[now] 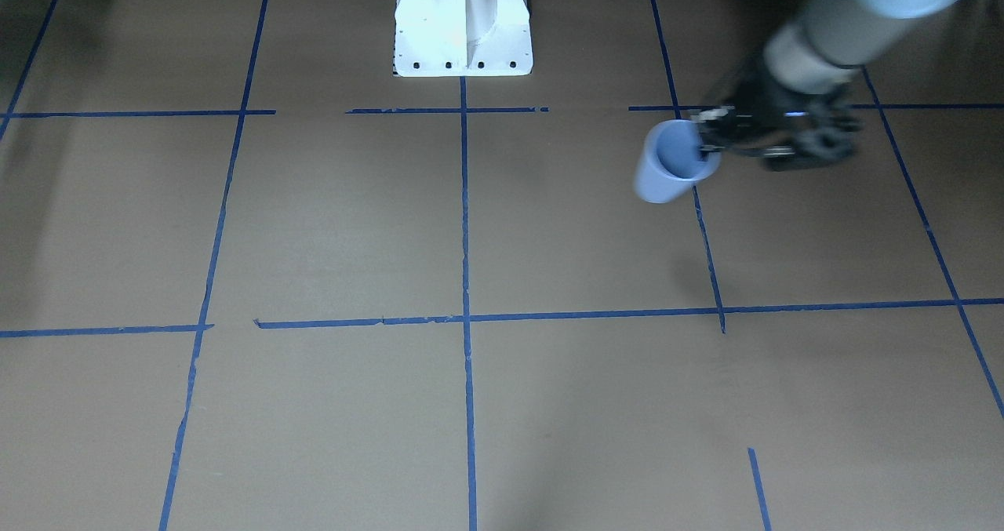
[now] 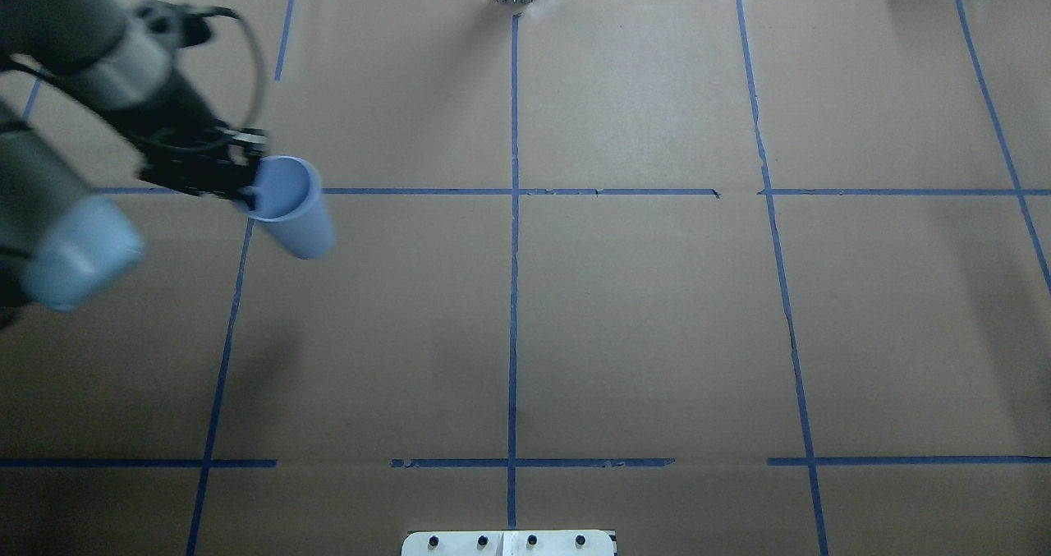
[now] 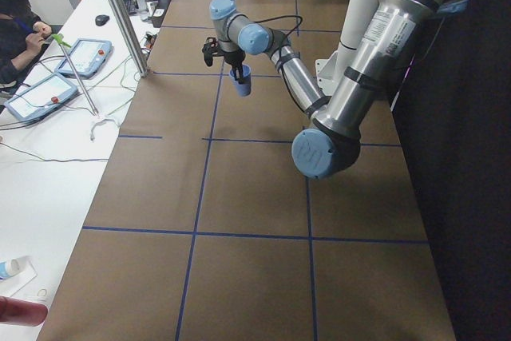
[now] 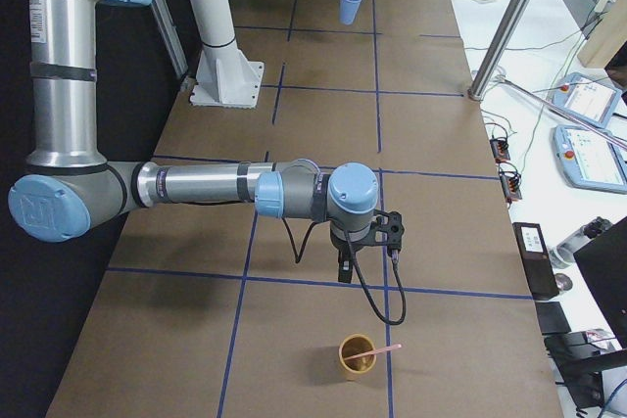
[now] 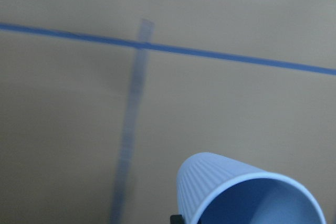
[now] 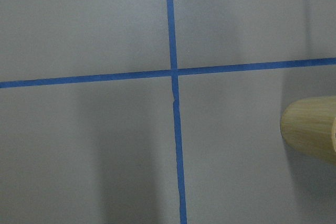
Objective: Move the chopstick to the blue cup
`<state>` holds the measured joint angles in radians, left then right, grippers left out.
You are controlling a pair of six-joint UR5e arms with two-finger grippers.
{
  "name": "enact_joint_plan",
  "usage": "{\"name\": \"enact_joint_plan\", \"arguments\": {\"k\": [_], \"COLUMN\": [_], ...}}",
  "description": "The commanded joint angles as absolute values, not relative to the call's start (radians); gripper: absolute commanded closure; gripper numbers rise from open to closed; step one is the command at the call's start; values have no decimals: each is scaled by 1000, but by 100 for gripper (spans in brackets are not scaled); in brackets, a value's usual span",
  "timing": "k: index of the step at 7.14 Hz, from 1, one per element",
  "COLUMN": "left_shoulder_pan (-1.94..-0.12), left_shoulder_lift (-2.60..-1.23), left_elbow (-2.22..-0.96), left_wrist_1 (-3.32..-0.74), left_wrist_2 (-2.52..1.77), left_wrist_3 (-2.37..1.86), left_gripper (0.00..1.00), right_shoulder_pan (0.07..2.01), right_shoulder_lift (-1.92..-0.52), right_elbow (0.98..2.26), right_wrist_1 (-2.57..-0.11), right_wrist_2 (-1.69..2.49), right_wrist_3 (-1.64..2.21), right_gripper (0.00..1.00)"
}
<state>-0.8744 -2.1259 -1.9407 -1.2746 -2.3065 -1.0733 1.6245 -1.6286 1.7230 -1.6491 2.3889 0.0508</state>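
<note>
My left gripper is shut on the rim of the pale blue ribbed cup, one finger inside it, and holds it tilted above the table. The cup also shows in the overhead view beside the gripper, and in the left wrist view. A thin pink chopstick sticks out of a tan wooden cup at the table's far right end. My right gripper hangs over the table a little short of that cup; I cannot tell whether it is open or shut. The right wrist view shows the tan cup at its right edge.
The white arm pedestal stands at the robot's edge of the table. Blue tape lines cross the brown paper. A metal pole and a side table with tablets stand along the operators' side.
</note>
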Motion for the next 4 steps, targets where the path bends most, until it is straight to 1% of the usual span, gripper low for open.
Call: {"name": "enact_joint_plan", "arguments": {"k": [1,2,3,4], "left_shoulder_pan": [-705,-678,-643,-612], "left_shoulder_lift": [-2279,-2314,-2360,-2379], "left_elbow": [-1771,-1676,-1607,-1574], "left_wrist_1": [-1491,-1600,-1620,-1640], "left_wrist_2": [-2177,-2136,-2088,-2053], "left_wrist_3": [-1326,-1362,-1368,-1368], "left_gripper": [100,100,100,100], "right_shoulder_pan": [1623,1624,1624,1624], "right_shoulder_lift": [-1608,-1591,-1603,-1603], "right_elbow": [1726,1723,1718,1723], "right_wrist_1": [-1652,-1658,-1652,-1651], "right_wrist_2": [2398,2414,2452,2456], "right_wrist_3": [54,52,52,52], "right_gripper": [0,0,0,0]}}
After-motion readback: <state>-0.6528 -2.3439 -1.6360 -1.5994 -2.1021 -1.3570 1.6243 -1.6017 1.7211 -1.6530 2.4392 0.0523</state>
